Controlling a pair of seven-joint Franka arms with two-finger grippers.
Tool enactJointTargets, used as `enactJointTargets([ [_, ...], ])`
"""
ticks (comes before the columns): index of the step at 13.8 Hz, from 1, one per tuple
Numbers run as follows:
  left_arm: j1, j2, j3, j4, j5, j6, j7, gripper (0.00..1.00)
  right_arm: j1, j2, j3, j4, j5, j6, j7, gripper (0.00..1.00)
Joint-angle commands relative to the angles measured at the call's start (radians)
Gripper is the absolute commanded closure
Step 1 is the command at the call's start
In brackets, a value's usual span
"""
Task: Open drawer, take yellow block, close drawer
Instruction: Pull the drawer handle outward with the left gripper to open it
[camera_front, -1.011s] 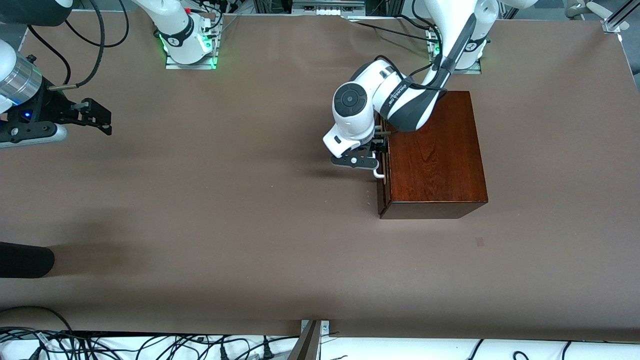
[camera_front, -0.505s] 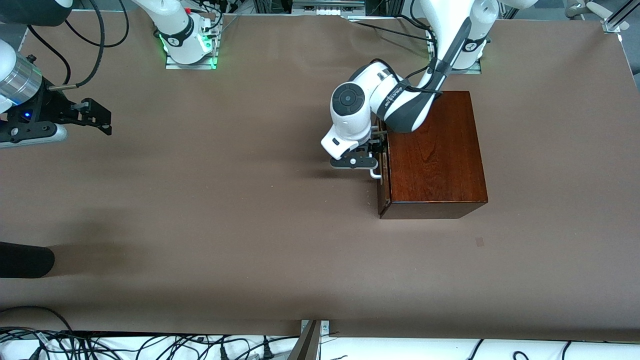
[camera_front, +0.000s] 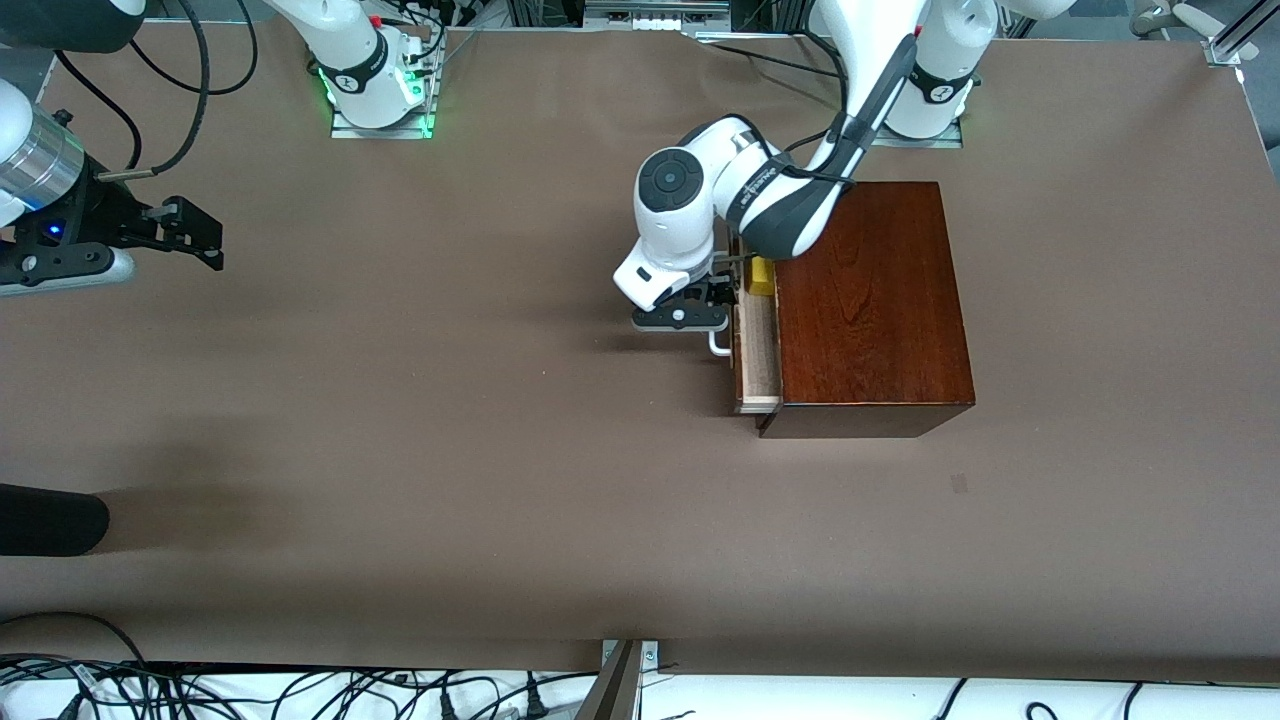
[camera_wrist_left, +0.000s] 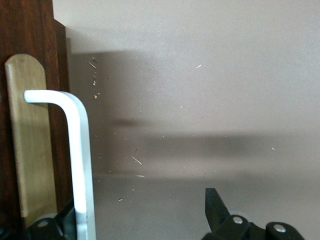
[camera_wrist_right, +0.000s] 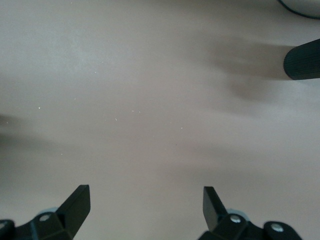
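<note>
Drawer (camera_front: 757, 345) has slid out, baring yellow block (camera_front: 762, 276). Left gripper (camera_front: 712, 318), fingers spread, hooks the handle (camera_wrist_left: 80, 165) to pull. Right gripper (camera_wrist_right: 145, 207) waits, fingers apart.

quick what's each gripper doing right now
Left gripper: open, hooked on the drawer handle.
Right gripper: open, empty, waiting over the table.

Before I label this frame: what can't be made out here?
- Yellow block: front view, partly hidden by the left arm; absent from both wrist views.
- Drawer interior: mostly covered by the box top.
- Left gripper on the handle: left wrist view's edge cuts off the contact.
</note>
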Motion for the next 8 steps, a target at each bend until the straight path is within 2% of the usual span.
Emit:
enactJointTargets([
  [1, -0.045, 0.092, -0.013, 0.104, -0.022, 0.042, -0.075, 0.00, -0.009, 0.006, 0.008, 0.019, 0.003, -0.021, 0.007, 0.00],
  [4, -0.057, 0.115, -0.013, 0.148, -0.023, 0.042, -0.101, 0.00, -0.009, 0.006, 0.008, 0.019, 0.003, -0.021, 0.008, 0.00],
  [8, -0.057, 0.108, -0.013, 0.154, -0.022, 0.042, -0.101, 0.00, -0.009, 0.006, 0.006, 0.019, 0.003, -0.021, 0.007, 0.00],
])
